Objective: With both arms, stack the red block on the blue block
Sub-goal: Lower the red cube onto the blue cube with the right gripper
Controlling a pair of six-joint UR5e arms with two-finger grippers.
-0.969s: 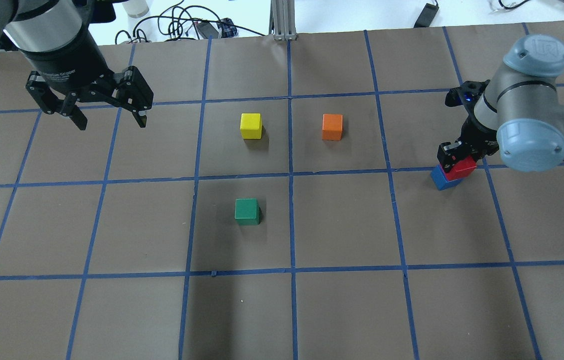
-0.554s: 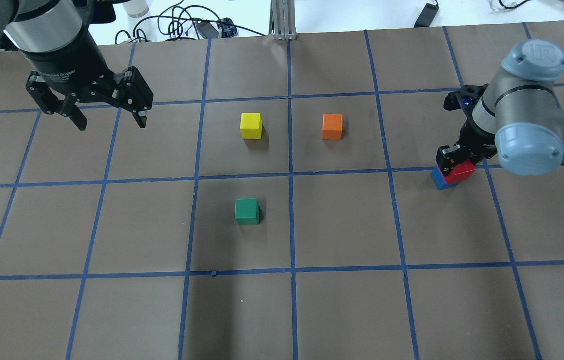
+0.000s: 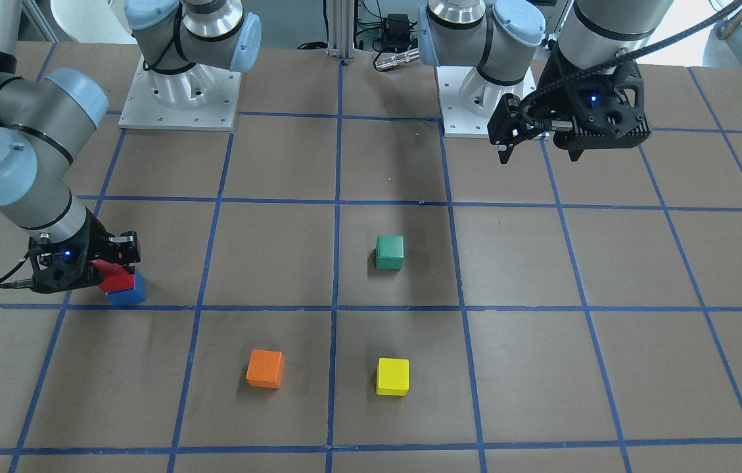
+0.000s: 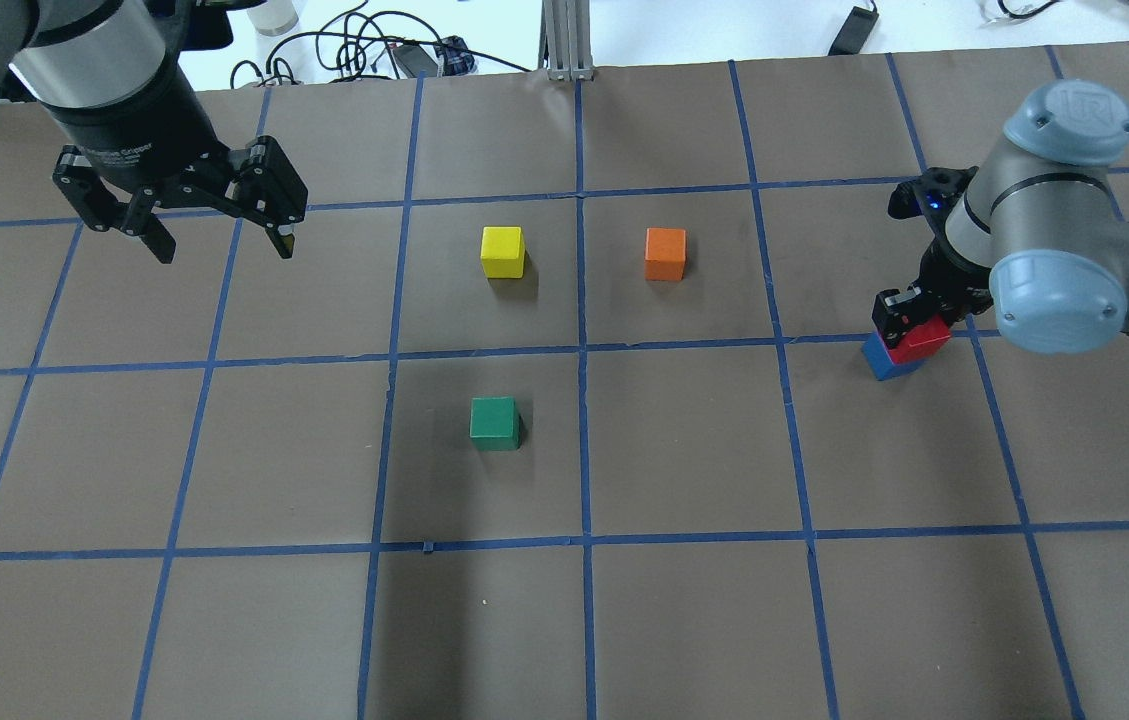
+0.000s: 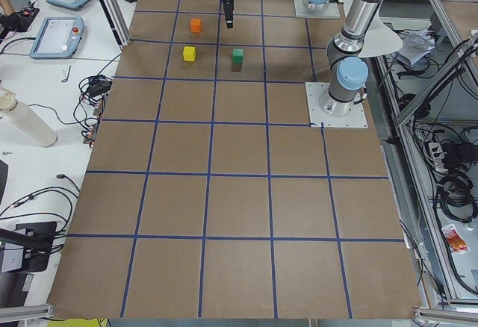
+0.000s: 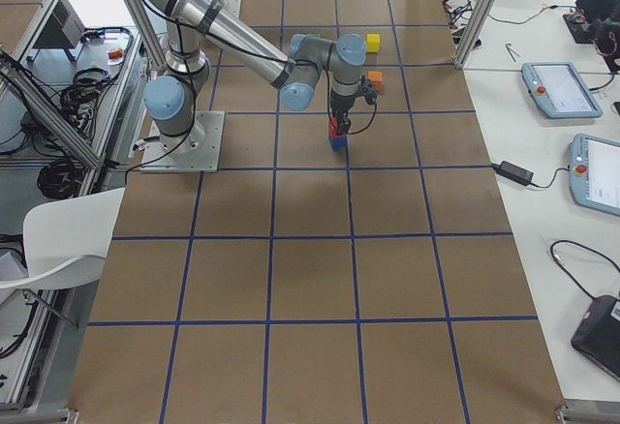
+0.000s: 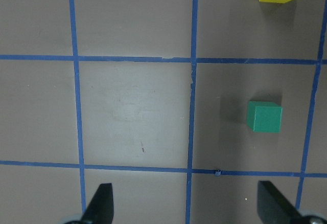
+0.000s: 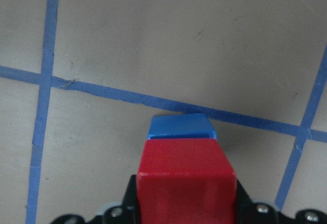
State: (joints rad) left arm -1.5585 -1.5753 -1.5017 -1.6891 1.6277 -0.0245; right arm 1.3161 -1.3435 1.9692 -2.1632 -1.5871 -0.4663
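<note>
The right hand point(image 4: 912, 328) is clamped on the red block point(image 4: 927, 340), one black finger point(image 4: 890, 314) pressed to the block's side and the other hidden behind the wrist; the red block sits straight over the blue block point(image 4: 882, 364), which stands on the counter point(image 4: 684, 450) at its right end, just past a blue tape line. In the right wrist view only a thin strip of blue shows beyond the red face, so the two look nearly square to each other, with a slight offset. They seem to be touching or very nearly so, though no view shows the seam plainly. Both are cubes, so neither has a long axis to line up; what counts is that the thing to let go of lies directly between this hand's fingers and the support directly beneath it, so my reading is that only a release and a straight lift remain.

The left hand point(image 4: 224, 248) hangs spread wide and empty above the far left of the counter, well apart from the stack; the green block point(image 4: 494, 422), yellow block point(image 4: 503, 251) and orange block point(image 4: 665, 253) lie between the two hands; the right arm is plainly the nearer.

Against a second ago the right wrist and its hand have sunk a little and the red block hides more of the blue; over the last half second almost nothing shifts. The left hand and the three spare blocks have not moved.
</note>
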